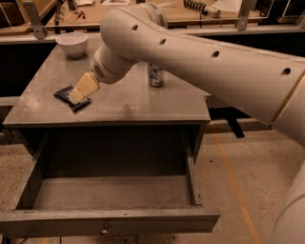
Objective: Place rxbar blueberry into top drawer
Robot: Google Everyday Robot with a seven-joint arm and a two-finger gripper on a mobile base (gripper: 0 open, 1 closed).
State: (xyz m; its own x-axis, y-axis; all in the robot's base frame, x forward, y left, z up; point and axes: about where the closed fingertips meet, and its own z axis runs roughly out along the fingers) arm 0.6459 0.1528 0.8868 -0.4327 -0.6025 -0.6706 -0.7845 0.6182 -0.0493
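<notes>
The rxbar blueberry [68, 97], a small flat dark navy bar, lies on the left part of the grey cabinet top [124, 102]. My gripper [78, 93] with pale yellow fingers reaches down from the big white arm and is right over the bar, covering its middle. The top drawer [109, 221] is pulled out wide open below the cabinet top; its inside is bare and its small knob shows at the front centre.
A white bowl [72, 44] stands at the back left of the cabinet top. A tall silver-blue can [155, 75] stands at the back centre, partly behind the arm. A wooden workbench [143, 14] runs behind. Speckled floor with an orange line lies to the right.
</notes>
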